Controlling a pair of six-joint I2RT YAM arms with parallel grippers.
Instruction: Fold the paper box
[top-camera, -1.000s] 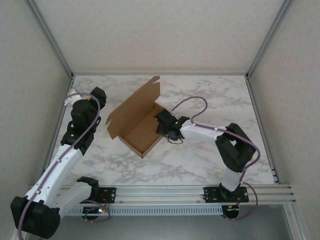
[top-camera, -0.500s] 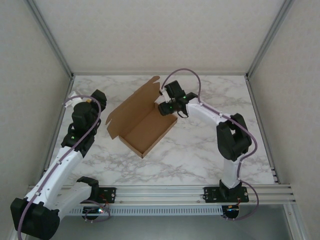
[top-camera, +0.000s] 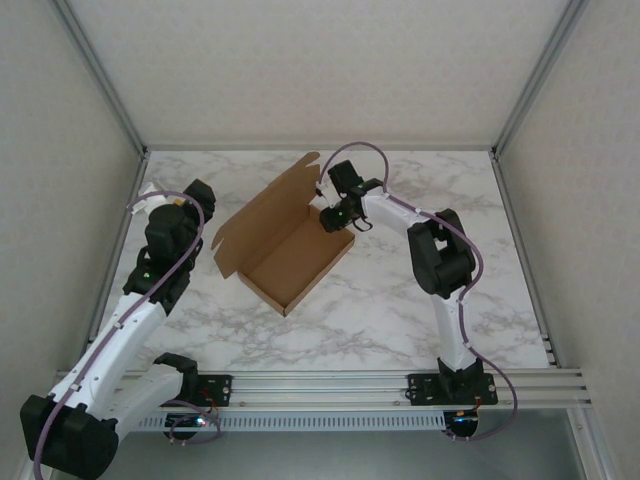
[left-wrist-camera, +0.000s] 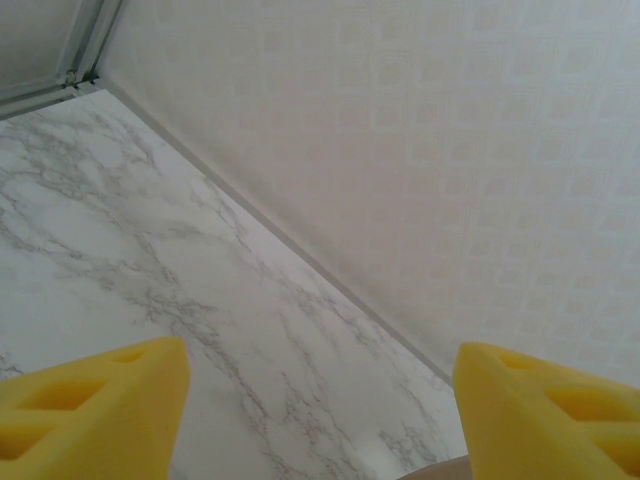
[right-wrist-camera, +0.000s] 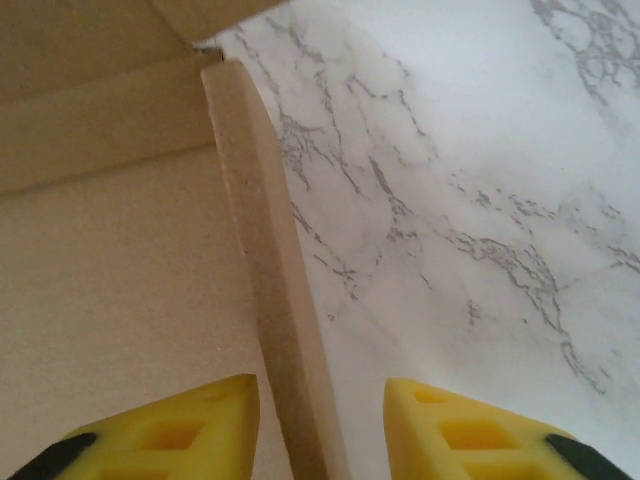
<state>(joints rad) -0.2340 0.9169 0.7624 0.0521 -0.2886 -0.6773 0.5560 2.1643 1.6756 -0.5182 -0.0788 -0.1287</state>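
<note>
The right gripper (right-wrist-camera: 320, 402), fingers spread, straddles the end wall (right-wrist-camera: 268, 262) of the paper box (top-camera: 284, 262), evidently to pinch it; left gripper (left-wrist-camera: 320, 372), likewise spread, waits frame-left.

Matt cardboard paper box (top-camera: 290, 262); table (top-camera: 400, 300) smooth, perhaps marble-look laminate.

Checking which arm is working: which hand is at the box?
The right hand, its open fingers straddling the paper box's far end wall. The left hand hangs open over the table, away from the box.
</note>
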